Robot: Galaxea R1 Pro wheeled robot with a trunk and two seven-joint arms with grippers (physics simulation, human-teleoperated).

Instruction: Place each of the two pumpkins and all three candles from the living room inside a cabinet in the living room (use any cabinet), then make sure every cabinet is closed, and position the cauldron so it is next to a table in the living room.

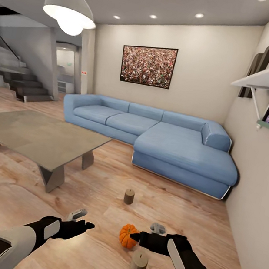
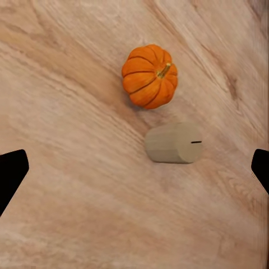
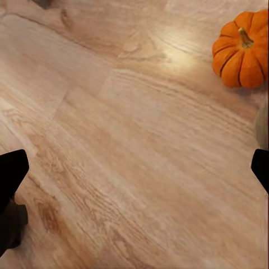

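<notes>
Early stage; pumpkin (image 1: 127,235) and two candles (image 1: 139,263) on the floor (image 1: 98,190), none stowed. Left gripper (image 2: 134,171) and right gripper (image 3: 134,168) spread wide, empty.

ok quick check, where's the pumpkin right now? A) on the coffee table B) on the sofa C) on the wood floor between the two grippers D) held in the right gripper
C: the pumpkin sits on the wood floor, between the left gripper and the right gripper, with a candle close beside it; in both wrist views the fingers are spread wide and hold nothing.
</notes>
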